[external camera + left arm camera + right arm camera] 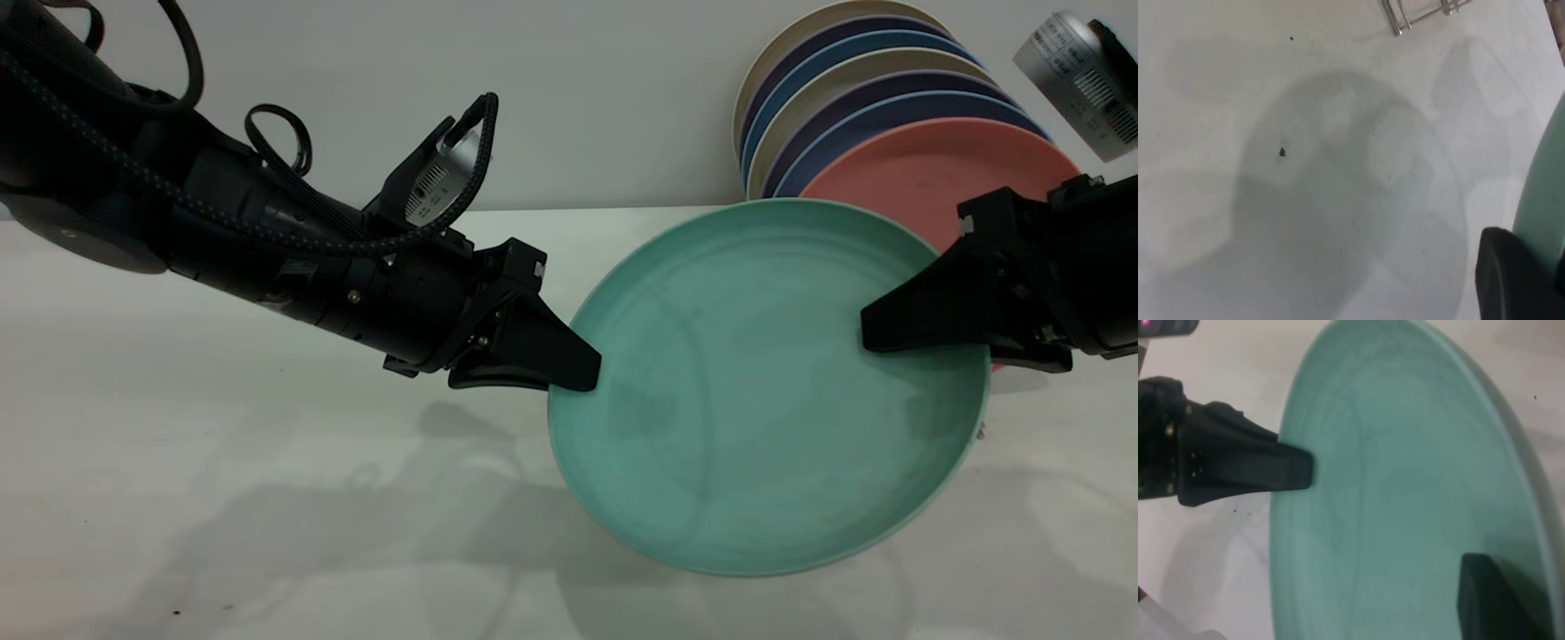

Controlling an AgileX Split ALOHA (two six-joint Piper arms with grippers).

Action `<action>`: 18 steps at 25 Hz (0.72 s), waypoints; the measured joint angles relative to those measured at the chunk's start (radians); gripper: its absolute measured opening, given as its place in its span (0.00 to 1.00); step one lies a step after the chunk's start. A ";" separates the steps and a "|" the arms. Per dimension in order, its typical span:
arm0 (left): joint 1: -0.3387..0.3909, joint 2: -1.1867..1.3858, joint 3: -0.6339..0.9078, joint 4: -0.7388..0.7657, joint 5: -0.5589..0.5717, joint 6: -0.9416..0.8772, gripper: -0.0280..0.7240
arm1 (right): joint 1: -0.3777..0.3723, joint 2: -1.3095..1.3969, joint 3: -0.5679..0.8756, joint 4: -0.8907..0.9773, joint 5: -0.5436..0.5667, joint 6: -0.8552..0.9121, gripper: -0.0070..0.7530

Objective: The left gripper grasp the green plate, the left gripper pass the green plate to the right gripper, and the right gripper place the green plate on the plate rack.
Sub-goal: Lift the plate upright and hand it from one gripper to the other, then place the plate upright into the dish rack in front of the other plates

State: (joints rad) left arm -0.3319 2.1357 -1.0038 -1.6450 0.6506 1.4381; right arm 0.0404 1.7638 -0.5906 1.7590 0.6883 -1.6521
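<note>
Mid-air handover on my screens: the round, matte teal-green plate (756,391) with its low raised rim hangs above the white surface (222,498), tilted so its face turns toward the exterior camera, gripped on two opposite edges at once. On its left edge, the left gripper (569,360), black with tapering wedge-shaped fingers at the end of a black arm trailing looped cable, pinches the rim; I see one finger lying over the plate's face, and in the left wrist view a black fingertip (1511,273) sits against the green edge (1545,200). On the right edge, the right gripper (876,329), also black and wedge-fingered, closes on the rim, its upper finger reaching onto the plate's face. From my right wrist view, the right arm's own dark finger (1498,597) presses on the green face (1405,493) while the left gripper (1295,467) clamps the far rim. Behind the plate, near the wall, a row of upright plates (853,116) leans together, cream and blue ones with a salmon-pink plate (925,178) at the front. A corner of the thin silver wire plate rack (1421,15) shows on the surface in the left wrist view.
</note>
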 joint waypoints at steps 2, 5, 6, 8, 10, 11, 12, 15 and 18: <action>0.001 0.000 0.000 -0.005 0.007 0.008 0.06 | 0.000 0.001 0.000 0.000 -0.015 0.001 0.11; 0.004 -0.001 0.000 -0.007 0.014 0.010 0.09 | 0.000 0.002 0.000 0.000 -0.020 0.002 0.10; 0.008 -0.001 0.000 -0.007 0.028 0.009 0.12 | 0.000 0.002 0.000 0.000 -0.025 0.002 0.10; 0.021 -0.001 0.000 -0.007 0.060 0.005 0.21 | 0.000 0.002 0.000 -0.003 -0.037 -0.005 0.10; 0.049 -0.001 0.000 -0.002 0.090 -0.011 0.33 | 0.000 0.002 0.000 -0.009 -0.050 -0.022 0.10; 0.073 -0.003 0.000 0.016 0.111 -0.028 0.41 | 0.000 0.002 0.000 -0.011 -0.052 -0.033 0.10; 0.091 -0.006 0.000 0.036 0.123 -0.044 0.50 | 0.000 0.002 0.000 -0.011 -0.052 -0.043 0.10; 0.153 -0.029 0.000 0.163 0.143 -0.119 0.72 | 0.000 0.002 0.000 -0.010 -0.052 -0.076 0.10; 0.212 -0.087 0.000 0.349 0.147 -0.220 0.83 | 0.000 0.002 -0.001 -0.007 -0.052 -0.140 0.10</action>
State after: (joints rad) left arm -0.1198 2.0483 -1.0038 -1.2955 0.7977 1.2177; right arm 0.0404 1.7658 -0.5914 1.7519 0.6361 -1.7922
